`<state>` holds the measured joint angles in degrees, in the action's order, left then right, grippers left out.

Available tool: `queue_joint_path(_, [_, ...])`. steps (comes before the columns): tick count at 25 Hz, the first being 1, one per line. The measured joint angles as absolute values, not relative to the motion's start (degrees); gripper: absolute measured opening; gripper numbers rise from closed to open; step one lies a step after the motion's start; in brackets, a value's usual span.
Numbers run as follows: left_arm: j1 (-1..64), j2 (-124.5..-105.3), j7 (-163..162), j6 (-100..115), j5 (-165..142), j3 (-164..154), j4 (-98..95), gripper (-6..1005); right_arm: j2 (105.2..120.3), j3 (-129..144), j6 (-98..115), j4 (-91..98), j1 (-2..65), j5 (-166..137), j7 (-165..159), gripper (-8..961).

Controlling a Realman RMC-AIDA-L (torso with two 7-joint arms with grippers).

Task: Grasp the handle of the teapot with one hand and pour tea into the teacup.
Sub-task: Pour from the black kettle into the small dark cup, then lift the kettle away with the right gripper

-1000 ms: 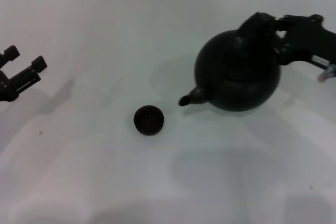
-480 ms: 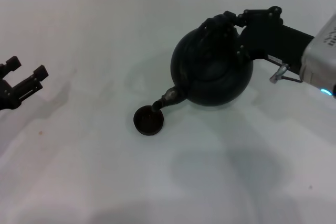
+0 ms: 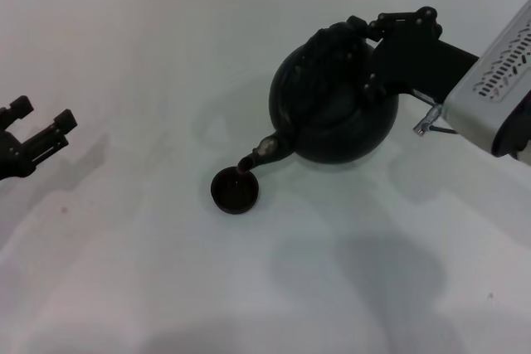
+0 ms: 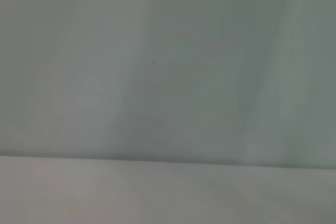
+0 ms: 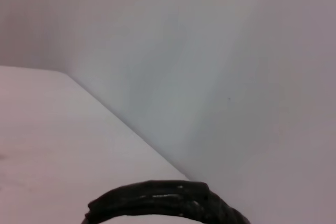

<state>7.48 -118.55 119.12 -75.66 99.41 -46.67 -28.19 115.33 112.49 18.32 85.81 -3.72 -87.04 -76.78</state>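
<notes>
The round dark teapot (image 3: pixel 328 113) is held off the white table and tilted, its short spout (image 3: pixel 264 152) pointing down over the rim of the tiny dark teacup (image 3: pixel 235 190). My right gripper (image 3: pixel 362 35) is shut on the teapot's ridged arched handle (image 3: pixel 336 41) at the pot's top. Part of the handle also shows in the right wrist view (image 5: pixel 163 202). My left gripper (image 3: pixel 37 126) is open and empty, parked at the table's left edge, far from the cup. The left wrist view shows only bare surface.
The white table (image 3: pixel 166 55) holds only the teacup. My right arm's light-grey forearm (image 3: pixel 496 80) reaches in from the right edge above the table.
My right gripper has carried the teapot left toward the cup and tipped it, so the spout now hangs over the cup's rim. The left arm has barely moved.
</notes>
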Motion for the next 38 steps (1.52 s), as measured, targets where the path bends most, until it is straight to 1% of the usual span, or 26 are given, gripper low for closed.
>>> queue_joint_path(21, [9.1,-118.48,119.1,-72.9,99.4,-46.7,-27.0,851,115.36,119.7,9.6,88.8,-4.3,-97.8,-76.4,123])
queue_joint_path(28, [9.4,-118.47,119.1,-72.3,99.4,-46.7,-27.0,850,115.47,123.2,3.8,89.3,-4.3,-97.9,-71.8,121])
queue_joint_path(38, [9.4,-118.47,119.1,-72.0,99.4,-46.7,-27.1,851,115.33,124.8,2.3,89.6,-4.6,-97.7,-69.9,117])
